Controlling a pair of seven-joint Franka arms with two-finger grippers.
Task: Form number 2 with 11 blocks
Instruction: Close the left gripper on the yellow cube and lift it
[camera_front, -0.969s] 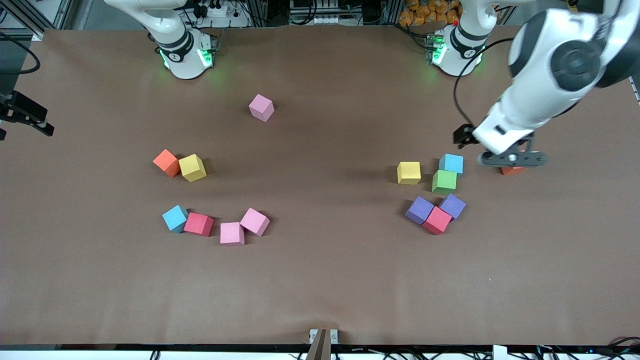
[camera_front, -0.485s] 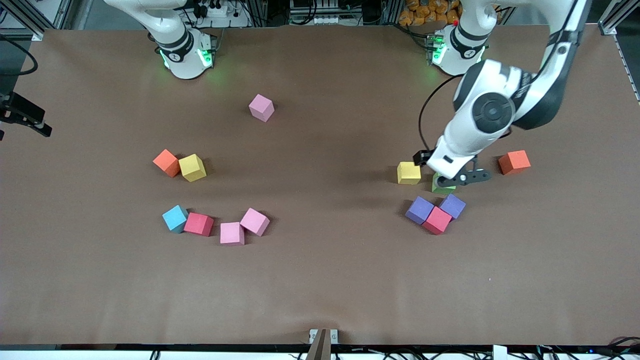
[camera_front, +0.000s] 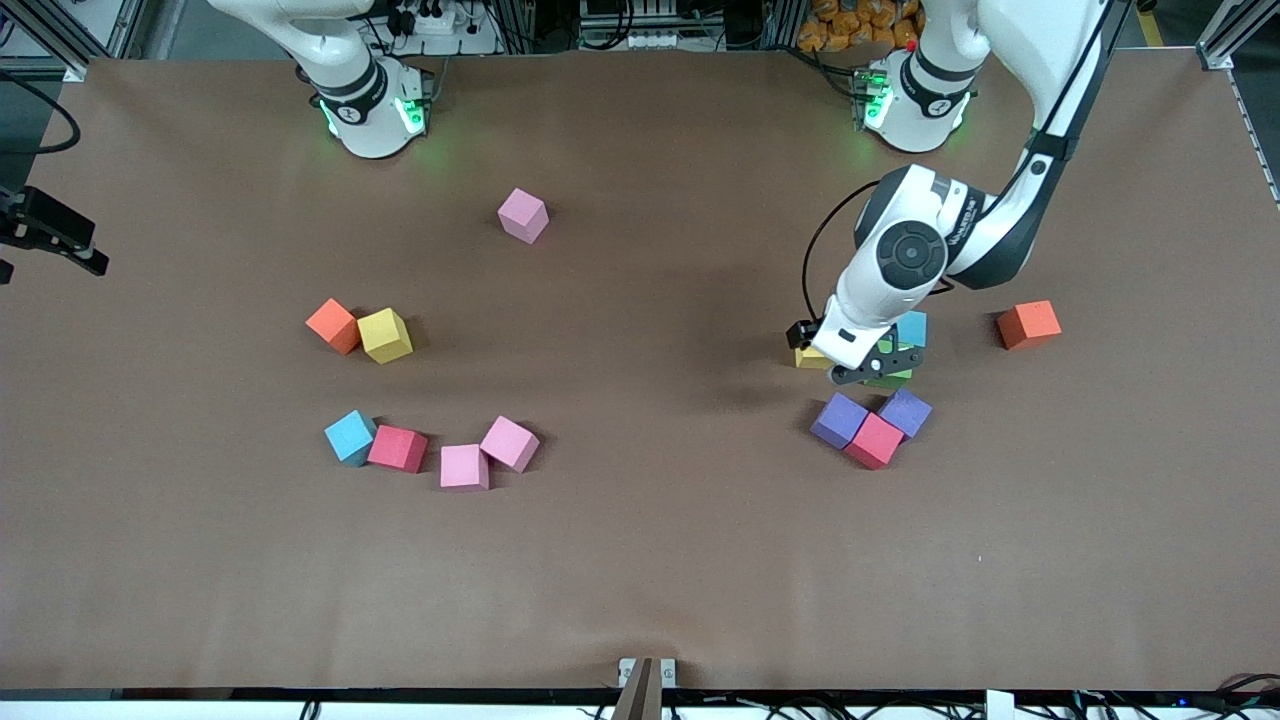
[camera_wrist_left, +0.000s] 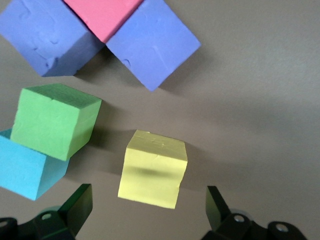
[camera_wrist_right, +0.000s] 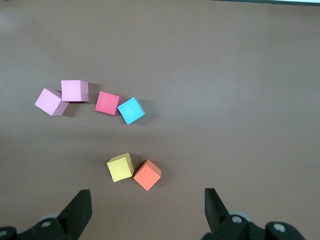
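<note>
The blocks lie scattered in loose groups, and no number 2 is in view. Toward the left arm's end, a yellow block (camera_front: 808, 357) (camera_wrist_left: 153, 169) sits beside a green block (camera_front: 893, 379) (camera_wrist_left: 55, 120) and a light blue block (camera_front: 912, 327). Two purple blocks (camera_front: 838, 420) (camera_front: 906, 411) flank a red block (camera_front: 874, 441) nearer the camera. My left gripper (camera_front: 872, 366) (camera_wrist_left: 149, 210) hangs open low over the yellow block, with nothing between its fingers. My right gripper (camera_wrist_right: 147, 212) is open and empty, high over the table by another yellow block (camera_wrist_right: 120, 167) and an orange block (camera_wrist_right: 147, 175).
An orange-red block (camera_front: 1028, 324) sits alone near the left arm's end. Toward the right arm's end lie orange (camera_front: 333, 325), yellow (camera_front: 385, 335), light blue (camera_front: 350, 437), red (camera_front: 397, 448) and two pink blocks (camera_front: 464, 466) (camera_front: 509, 443). A lone pink block (camera_front: 523, 215) lies near the bases.
My left arm has swung from over the orange-red block toward the table's middle and come down over the yellow and green blocks. No block has moved.
</note>
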